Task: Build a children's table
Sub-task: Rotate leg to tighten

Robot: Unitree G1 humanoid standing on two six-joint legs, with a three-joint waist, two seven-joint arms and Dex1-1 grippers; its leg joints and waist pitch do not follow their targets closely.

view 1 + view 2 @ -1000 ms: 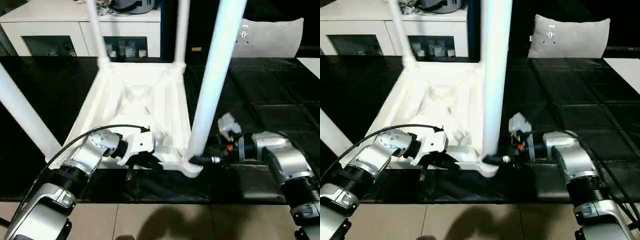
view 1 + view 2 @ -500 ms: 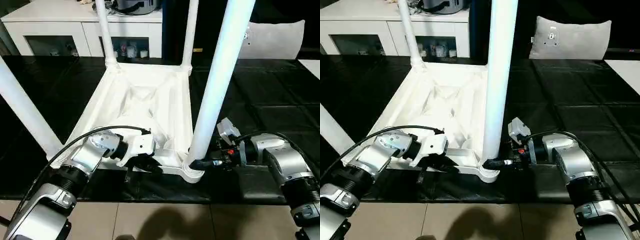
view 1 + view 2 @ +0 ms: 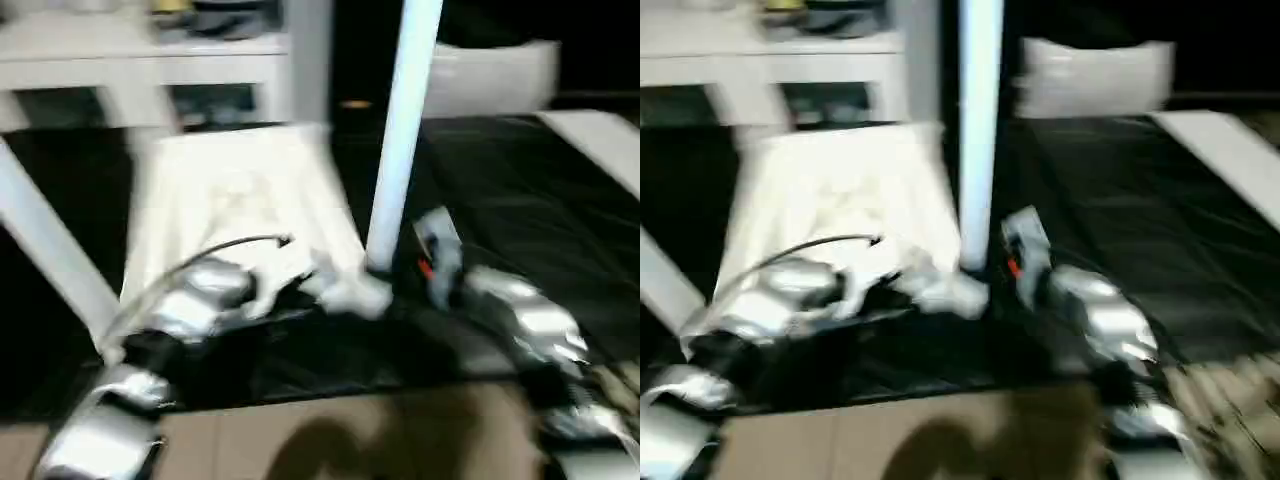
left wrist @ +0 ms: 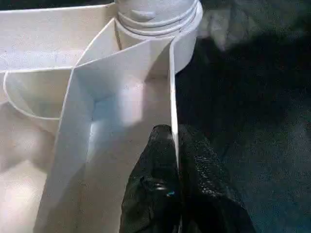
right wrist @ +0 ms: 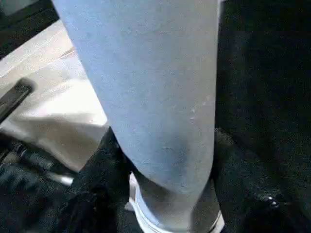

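White plastic rectangular tabletop [image 3: 235,205] upside down on the black tiled mat [image 3: 520,190], ribbed underside up, long white tapered leg [image 3: 400,130] upright in the near corner socket [image 4: 160,19]. Left gripper [image 4: 176,187] pinched shut on the tabletop's thin side wall. Right gripper [image 5: 163,194] close around the leg's base; finger spread impossible to tell. Risk: a half-seated leg tilting or popping out if jerked; thin wall slipping free.

Probably a home room, white glass-door cabinet [image 3: 150,75], grey pillow [image 3: 1095,78]
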